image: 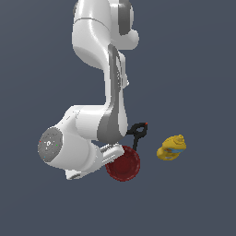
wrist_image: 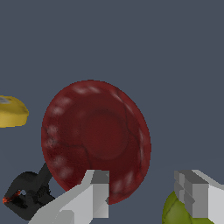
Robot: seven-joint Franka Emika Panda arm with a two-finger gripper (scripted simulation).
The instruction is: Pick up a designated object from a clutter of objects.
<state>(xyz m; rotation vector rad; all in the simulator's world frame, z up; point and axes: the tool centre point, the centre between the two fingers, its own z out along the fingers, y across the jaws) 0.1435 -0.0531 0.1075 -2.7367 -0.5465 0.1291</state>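
The dark red round bowl (image: 124,165) lies on the dark floor, and in the wrist view (wrist_image: 96,140) it shows its ribbed inner wall. My gripper (wrist_image: 146,197) is open. One finger (wrist_image: 98,192) overlaps the bowl's near rim and the other finger (wrist_image: 194,197) stands apart beside the green pear (wrist_image: 175,213). In the exterior view the gripper (image: 114,155) sits low at the bowl's edge, on the exterior view's left of it. The apple and the tiny white-and-blue piece are out of view.
A black clamp (image: 137,132) with a red tip lies just behind the bowl, and also shows in the wrist view (wrist_image: 27,194). A yellow bottle (image: 171,148) lies to the exterior view's right of the bowl; its edge shows in the wrist view (wrist_image: 12,111).
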